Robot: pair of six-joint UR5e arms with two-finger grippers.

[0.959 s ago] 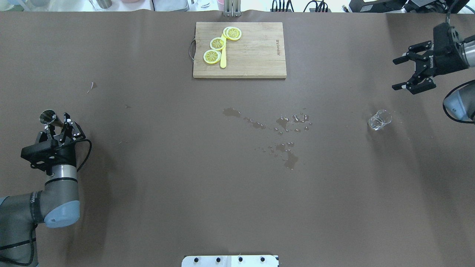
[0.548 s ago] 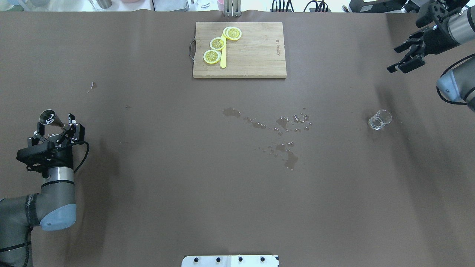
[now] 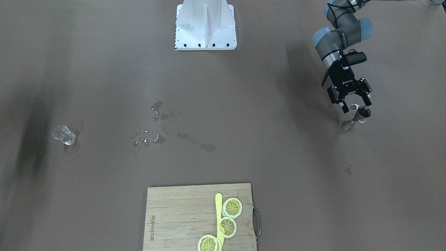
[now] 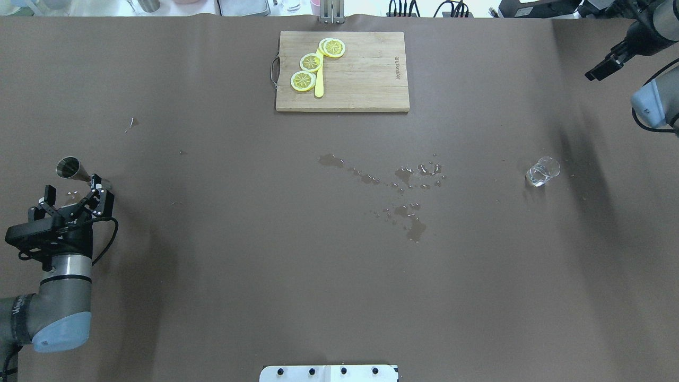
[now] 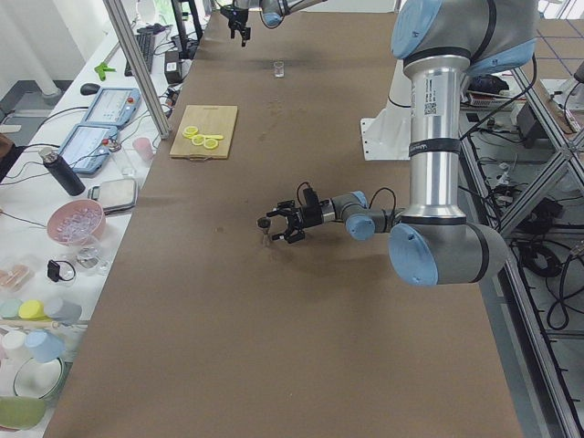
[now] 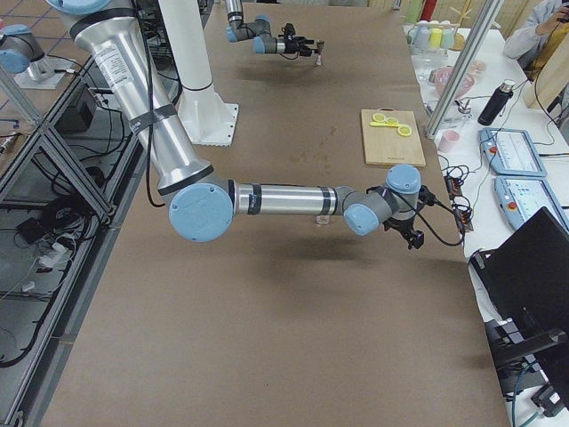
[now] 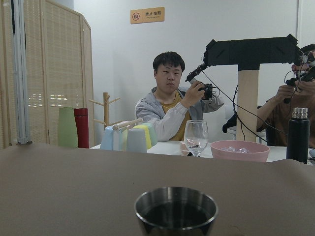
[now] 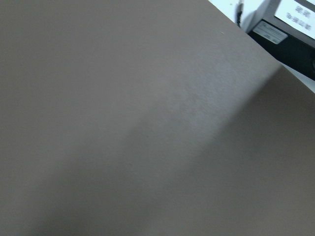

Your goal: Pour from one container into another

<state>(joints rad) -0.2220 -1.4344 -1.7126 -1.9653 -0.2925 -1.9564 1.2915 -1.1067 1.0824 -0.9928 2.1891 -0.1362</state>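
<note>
Left gripper (image 4: 73, 189) hangs wide open and empty just behind the upright jigger (image 4: 74, 170), glass (image 4: 542, 172) well apart at right, while the right gripper (image 4: 602, 69) is wide open too.

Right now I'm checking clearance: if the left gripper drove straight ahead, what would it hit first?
The small silver metal hourglass jigger, upright on the table just ahead of the open left gripper; the exact gap is hard to judge.

The left gripper (image 4: 73, 187) is black. Just ahead of it, the jigger (image 4: 69, 167) is silver-grey with a dark inside. Far to its side, the glass (image 4: 542, 172) is clear and colourless. The table cover (image 4: 212, 276) is plain brown, with darker wet spots (image 4: 416, 229).
</note>
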